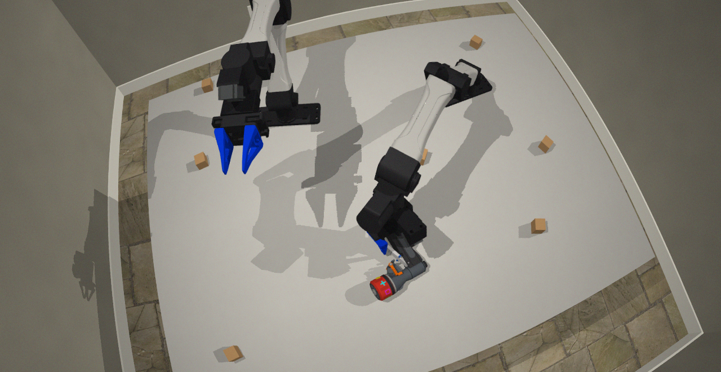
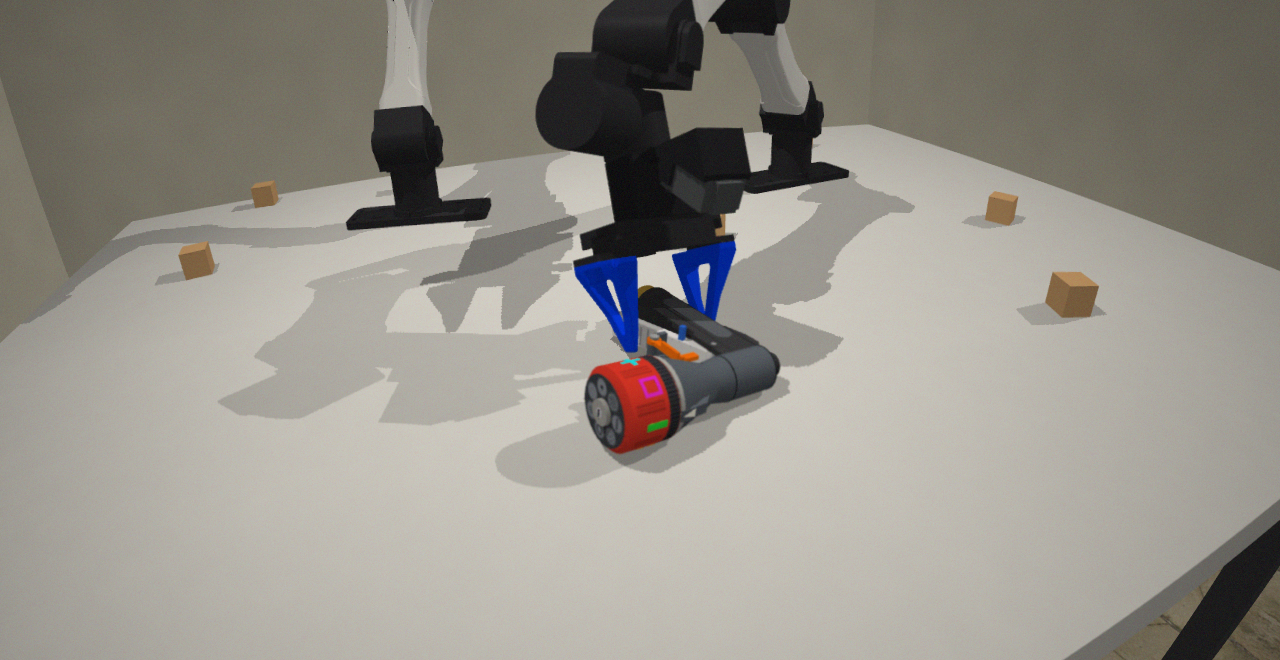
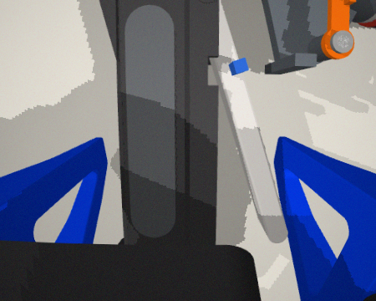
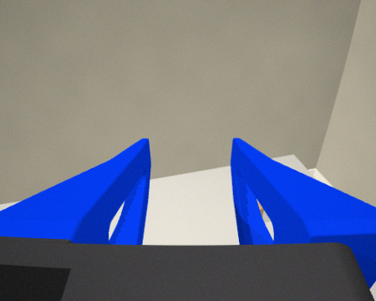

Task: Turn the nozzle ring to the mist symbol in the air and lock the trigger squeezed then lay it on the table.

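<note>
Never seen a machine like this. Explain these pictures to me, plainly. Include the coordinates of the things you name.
You are looking at two robot arms, each ending in a gripper with two blue fingers. One picture is from above, one from the side, and two come from cameras on the arms' wrists.

On the pale table (image 1: 302, 329) (image 2: 447, 548) (image 3: 29, 50) (image 4: 188, 209) lie a hose nozzle (image 1: 410, 271) (image 2: 716, 383) (image 3: 150, 117) and several small wooden blocks (image 1: 538, 226) (image 2: 1071, 294) (image 4: 261, 207).

The left gripper (image 1: 399, 251) (image 2: 671, 334) (image 3: 190, 149) is open, its fingers on either side of the nozzle's handle. The right gripper (image 1: 235, 173) (image 4: 190, 150) is partly open and empty. Nothing is held.
</note>
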Tool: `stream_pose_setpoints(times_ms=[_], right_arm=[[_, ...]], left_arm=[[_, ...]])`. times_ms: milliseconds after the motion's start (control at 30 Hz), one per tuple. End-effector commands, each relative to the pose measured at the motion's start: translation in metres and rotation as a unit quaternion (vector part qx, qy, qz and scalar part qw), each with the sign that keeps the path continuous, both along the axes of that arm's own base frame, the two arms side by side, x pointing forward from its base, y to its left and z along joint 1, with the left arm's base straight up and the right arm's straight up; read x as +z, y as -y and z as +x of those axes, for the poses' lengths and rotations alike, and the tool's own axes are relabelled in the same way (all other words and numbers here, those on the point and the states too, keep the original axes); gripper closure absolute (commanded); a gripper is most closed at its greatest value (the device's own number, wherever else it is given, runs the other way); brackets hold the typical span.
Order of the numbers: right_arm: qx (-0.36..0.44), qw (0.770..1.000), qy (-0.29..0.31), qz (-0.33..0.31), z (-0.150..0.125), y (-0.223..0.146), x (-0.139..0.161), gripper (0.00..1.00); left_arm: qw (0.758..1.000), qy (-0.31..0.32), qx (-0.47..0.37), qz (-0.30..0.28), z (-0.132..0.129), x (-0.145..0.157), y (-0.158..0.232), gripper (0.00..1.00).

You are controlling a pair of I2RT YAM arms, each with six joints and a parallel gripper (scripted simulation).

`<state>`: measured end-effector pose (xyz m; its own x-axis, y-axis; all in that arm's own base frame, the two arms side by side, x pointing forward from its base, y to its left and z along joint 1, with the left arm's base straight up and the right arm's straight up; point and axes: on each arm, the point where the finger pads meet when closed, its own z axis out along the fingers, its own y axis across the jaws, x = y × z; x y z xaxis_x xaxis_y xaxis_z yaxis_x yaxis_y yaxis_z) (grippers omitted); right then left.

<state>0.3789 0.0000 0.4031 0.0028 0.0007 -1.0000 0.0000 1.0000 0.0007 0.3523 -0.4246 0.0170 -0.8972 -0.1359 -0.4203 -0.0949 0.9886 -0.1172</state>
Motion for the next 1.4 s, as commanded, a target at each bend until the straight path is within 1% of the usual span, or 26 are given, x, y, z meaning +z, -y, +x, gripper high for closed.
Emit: stream_pose_setpoints(times_ms=[0, 33, 67, 133, 167, 233, 267, 300, 333, 667, 700, 800, 833, 900, 1067, 1133, 1167, 1200, 1267, 1367], right_arm=[[-0.001, 1.000, 0.015, -0.003, -0.004, 0.001, 0.009, 0.63], [-0.001, 1.000, 0.015, -0.003, -0.004, 0.001, 0.009, 0.63], [-0.001, 1.000, 0.015, -0.003, -0.004, 0.001, 0.009, 0.63], [-0.001, 1.000, 0.015, -0.003, -0.004, 0.001, 0.009, 0.63], [-0.001, 1.000, 0.015, -0.003, -0.004, 0.001, 0.009, 0.63], [-0.001, 1.000, 0.015, -0.003, -0.004, 0.001, 0.009, 0.63], [-0.001, 1.000, 0.015, -0.003, -0.004, 0.001, 0.009, 0.63], [-0.001, 1.000, 0.015, -0.003, -0.004, 0.001, 0.009, 0.63], [-0.001, 1.000, 0.015, -0.003, -0.004, 0.001, 0.009, 0.63], [-0.001, 1.000, 0.015, -0.003, -0.004, 0.001, 0.009, 0.63], [-0.001, 1.000, 0.015, -0.003, -0.004, 0.001, 0.009, 0.63], [-0.001, 1.000, 0.015, -0.003, -0.004, 0.001, 0.009, 0.63], [-0.001, 1.000, 0.015, -0.003, -0.004, 0.001, 0.009, 0.63], [-0.001, 1.000, 0.015, -0.003, -0.004, 0.001, 0.009, 0.63], [-0.001, 1.000, 0.015, -0.003, -0.004, 0.001, 0.009, 0.63], [-0.001, 1.000, 0.015, -0.003, -0.004, 0.001, 0.009, 0.63], [-0.001, 1.000, 0.015, -0.003, -0.004, 0.001, 0.009, 0.63], [-0.001, 1.000, 0.015, -0.003, -0.004, 0.001, 0.009, 0.63], [-0.001, 1.000, 0.015, -0.003, -0.004, 0.001, 0.009, 0.63], [-0.001, 1.000, 0.015, -0.003, -0.004, 0.001, 0.009, 0.63]], left_arm=[[0.999, 0.025, -0.006, -0.031, 0.004, 0.033, 0.016, 0.22], [0.999, 0.021, -0.006, -0.025, 0.001, 0.034, 0.013, 0.22], [0.998, 0.034, -0.008, -0.043, 0.006, 0.039, 0.021, 0.22], [0.999, 0.033, 0.000, -0.040, 0.013, 0.036, 0.015, 0.22], [0.999, 0.031, 0.001, -0.039, 0.014, 0.033, 0.014, 0.64], [0.999, 0.031, 0.001, -0.039, 0.014, 0.033, 0.014, 0.64], [1.000, 0.017, 0.000, -0.024, 0.006, 0.019, 0.010, 0.64], [0.999, 0.032, 0.001, -0.042, 0.013, 0.036, 0.015, 0.64], [0.998, 0.034, 0.001, -0.044, 0.013, 0.039, 0.015, 0.64], [0.998, 0.034, 0.001, -0.044, 0.013, 0.039, 0.015, 0.64], [1.000, 0.020, 0.001, -0.023, 0.007, 0.038, 0.006, 0.64], [0.999, 0.024, 0.001, -0.028, 0.008, 0.039, 0.008, 0.64], [1.000, 0.013, 0.000, -0.015, 0.004, 0.035, 0.004, 0.64], [1.000, 0.017, 0.003, -0.018, 0.006, 0.043, 0.003, 0.64], [0.999, 0.027, -0.001, -0.030, 0.003, 0.057, 0.011, 0.64], [0.997, 0.049, -0.001, -0.059, 0.009, 0.064, 0.024, 0.64], [0.999, 0.035, 0.000, -0.036, 0.002, 0.037, 0.012, 0.64], [0.998, 0.041, 0.000, -0.048, 0.010, 0.058, 0.017, 0.64], [0.998, 0.046, 0.005, -0.053, 0.019, 0.063, 0.013, 0.64], [0.997, 0.045, 0.009, -0.054, 0.019, 0.063, 0.013, 0.64]])
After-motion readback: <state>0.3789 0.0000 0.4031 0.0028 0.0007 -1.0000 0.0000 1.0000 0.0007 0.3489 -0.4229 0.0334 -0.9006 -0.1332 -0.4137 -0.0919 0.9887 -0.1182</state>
